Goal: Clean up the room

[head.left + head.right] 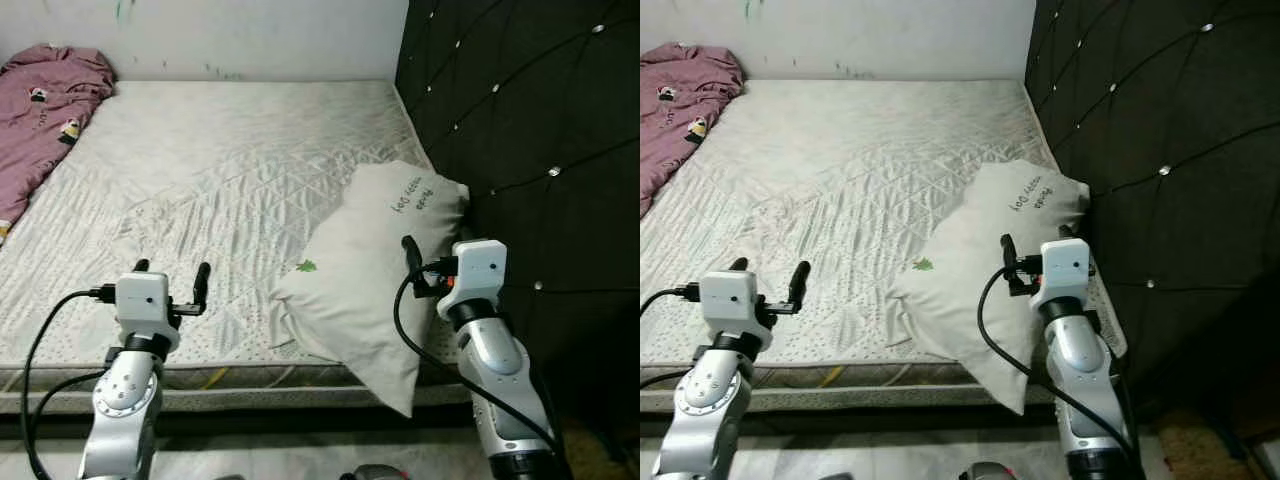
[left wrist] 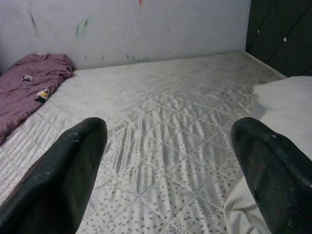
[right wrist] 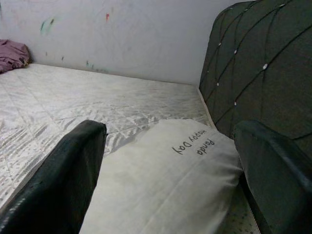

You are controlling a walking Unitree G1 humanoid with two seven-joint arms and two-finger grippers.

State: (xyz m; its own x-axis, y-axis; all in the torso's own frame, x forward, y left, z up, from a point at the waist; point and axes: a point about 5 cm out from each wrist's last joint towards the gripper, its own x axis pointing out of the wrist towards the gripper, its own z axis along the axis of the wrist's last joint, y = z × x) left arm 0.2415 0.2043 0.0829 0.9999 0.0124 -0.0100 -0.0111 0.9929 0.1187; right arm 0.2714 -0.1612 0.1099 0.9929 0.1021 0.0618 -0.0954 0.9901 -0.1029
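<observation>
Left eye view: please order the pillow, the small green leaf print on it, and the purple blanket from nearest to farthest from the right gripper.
From the right gripper:
1. Pillow, directly under it, by the headboard.
2. Green leaf print, on the pillow's left part.
3. Purple blanket, far left corner of the mattress.

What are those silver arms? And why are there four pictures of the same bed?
They belong to a robot that tidies rooms. Two pictures come from cameras in its head, looking down. The other two come from cameras on its wrists, looking out between the black fingers. On the bed lie a white pillow by the dark headboard and a purple blanket in the far corner. The left claw is open over the near edge. The right claw is open by the pillow. Both hold nothing.
</observation>
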